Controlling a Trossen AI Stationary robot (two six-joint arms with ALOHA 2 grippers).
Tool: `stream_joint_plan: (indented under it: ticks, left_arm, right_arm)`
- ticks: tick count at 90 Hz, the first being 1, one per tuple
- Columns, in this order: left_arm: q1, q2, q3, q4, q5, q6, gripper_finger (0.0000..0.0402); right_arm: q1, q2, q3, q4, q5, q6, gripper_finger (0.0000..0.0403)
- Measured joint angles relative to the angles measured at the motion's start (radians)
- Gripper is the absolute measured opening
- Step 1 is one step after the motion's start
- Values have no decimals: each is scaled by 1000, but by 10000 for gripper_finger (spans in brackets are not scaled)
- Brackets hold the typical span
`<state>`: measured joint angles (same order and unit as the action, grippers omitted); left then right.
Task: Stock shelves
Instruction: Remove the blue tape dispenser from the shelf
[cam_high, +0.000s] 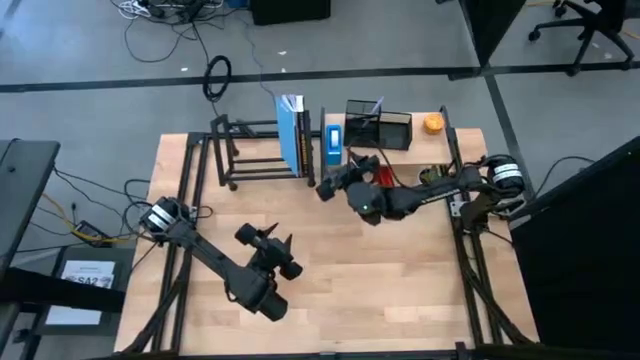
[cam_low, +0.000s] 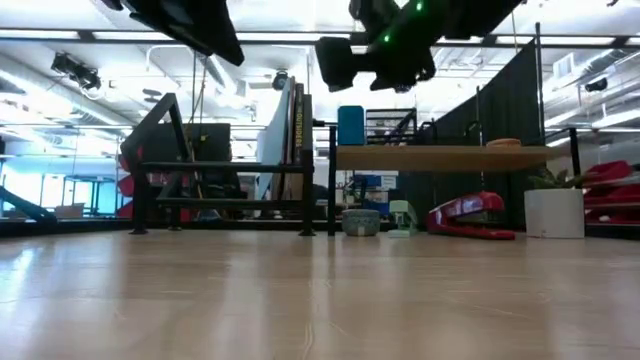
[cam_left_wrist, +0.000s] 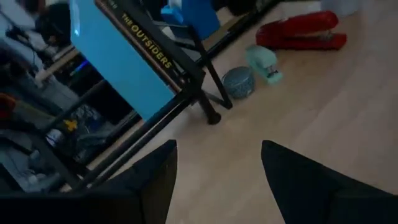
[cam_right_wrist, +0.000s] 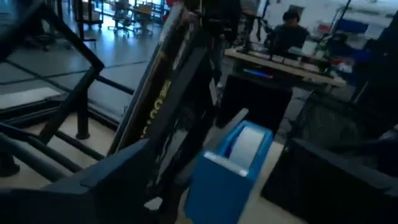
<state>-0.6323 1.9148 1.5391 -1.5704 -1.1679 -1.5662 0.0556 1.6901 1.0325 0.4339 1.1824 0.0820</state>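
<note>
I see the black rack (cam_high: 255, 155) and wood shelf (cam_low: 440, 157) along the bench's (cam_high: 400, 290) far edge. Right pincer (cam_high: 327, 186) hovers between them, apparently released; left pincer (cam_high: 268, 240) released mid-bench.

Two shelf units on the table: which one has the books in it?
The black tube rack on the left; its books lean at its right end. The wood-board shelf beside it carries a blue box, no books.

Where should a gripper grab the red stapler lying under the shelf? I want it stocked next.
Across its narrow body near the middle, I'd guess: the red stapler lies flat on the table, long and low. Come in low from the open front, since the shelf board covers it.
</note>
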Motion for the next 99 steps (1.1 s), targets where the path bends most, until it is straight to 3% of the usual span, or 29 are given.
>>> stream_joint_plan:
  ticks: [21, 37, 61, 76, 86, 99]
  left_arm:
    - [1, 0, 0, 0, -15, 11, 214]
    - [1, 0, 0, 7, -25, 11, 214]
    - [2, 0, 0, 10, -25, 10, 214]
    - [2, 0, 0, 14, -25, 10, 214]
    - [2, 0, 0, 14, -25, 10, 214]
    - [2, 0, 0, 14, -25, 10, 214]
  right_arm:
    - [-79, 10, 1, -73, -38, 186, 340]
    - [-131, 10, 1, -157, -150, 235, 317]
    - [-137, 7, 1, -223, -150, 256, 294]
    - [-161, 6, 1, -281, -224, 318, 288]
    - [-193, 6, 1, -311, -293, 379, 259]
    - [-220, 5, 1, -314, -341, 400, 193]
